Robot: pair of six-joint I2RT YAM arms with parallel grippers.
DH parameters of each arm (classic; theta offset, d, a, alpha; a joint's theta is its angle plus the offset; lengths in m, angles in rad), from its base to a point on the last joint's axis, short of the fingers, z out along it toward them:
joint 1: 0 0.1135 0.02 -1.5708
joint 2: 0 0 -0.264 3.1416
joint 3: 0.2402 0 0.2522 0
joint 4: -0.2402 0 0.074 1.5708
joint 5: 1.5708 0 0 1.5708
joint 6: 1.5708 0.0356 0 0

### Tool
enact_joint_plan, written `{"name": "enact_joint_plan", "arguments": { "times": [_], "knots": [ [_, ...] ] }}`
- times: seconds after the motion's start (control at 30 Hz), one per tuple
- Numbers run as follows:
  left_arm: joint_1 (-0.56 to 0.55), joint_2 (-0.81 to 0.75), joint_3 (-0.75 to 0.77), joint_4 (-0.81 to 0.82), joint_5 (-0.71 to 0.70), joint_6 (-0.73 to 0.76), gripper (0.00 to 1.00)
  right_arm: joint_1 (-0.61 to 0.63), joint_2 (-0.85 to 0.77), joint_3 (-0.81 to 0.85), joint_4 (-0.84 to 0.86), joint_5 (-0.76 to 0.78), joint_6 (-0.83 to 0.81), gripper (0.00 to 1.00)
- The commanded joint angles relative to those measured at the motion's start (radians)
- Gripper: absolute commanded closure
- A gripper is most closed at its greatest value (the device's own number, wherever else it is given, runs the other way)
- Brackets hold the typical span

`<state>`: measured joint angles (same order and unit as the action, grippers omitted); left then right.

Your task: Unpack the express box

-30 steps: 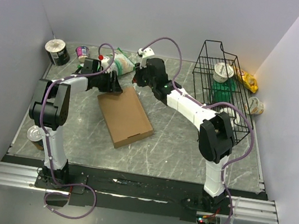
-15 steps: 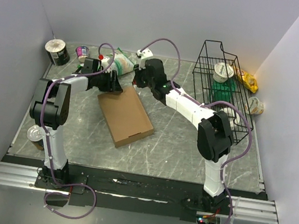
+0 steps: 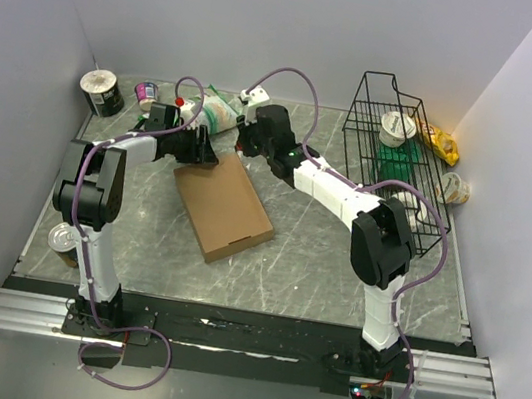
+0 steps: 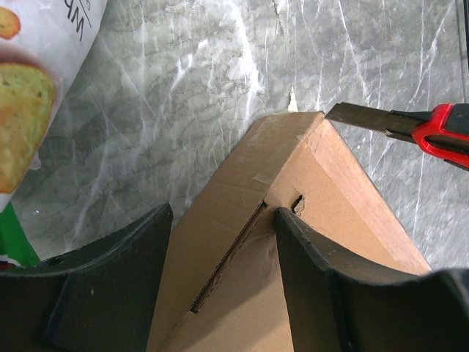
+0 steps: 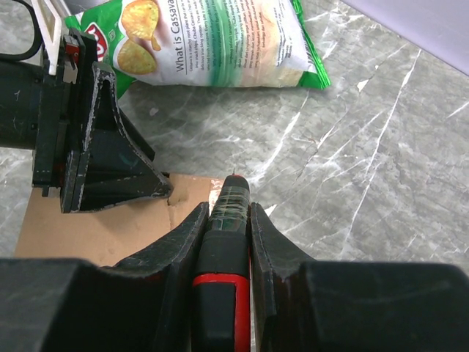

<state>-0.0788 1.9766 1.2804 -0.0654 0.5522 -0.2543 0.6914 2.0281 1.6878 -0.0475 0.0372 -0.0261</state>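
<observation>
Pinches a red knife (image 4: 396,123) in the right gripper (image 5: 227,216) at a corner of the express box (image 3: 223,205), straddled by the spread left gripper (image 4: 220,216); risks the blade skidding into it.

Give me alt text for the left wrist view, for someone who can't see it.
The open left gripper straddles a corner of the cardboard box. A red-handled knife reaches in from the right, its blade tip close to that corner. A snack bag lies at the left on the marble table.
</observation>
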Motion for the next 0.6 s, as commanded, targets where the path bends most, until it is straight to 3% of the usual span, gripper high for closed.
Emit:
{"name": "enact_joint_plan", "arguments": {
  "times": [0.0,0.57],
  "knots": [
    [0.005,0.045,0.010,-0.025,-0.090,0.013,0.36,0.007,-0.009,0.042,0.084,0.041,-0.020,1.00],
    [0.007,0.048,0.008,-0.028,-0.087,0.007,0.36,0.005,-0.011,0.039,0.057,0.003,0.017,1.00]
  ]
}}
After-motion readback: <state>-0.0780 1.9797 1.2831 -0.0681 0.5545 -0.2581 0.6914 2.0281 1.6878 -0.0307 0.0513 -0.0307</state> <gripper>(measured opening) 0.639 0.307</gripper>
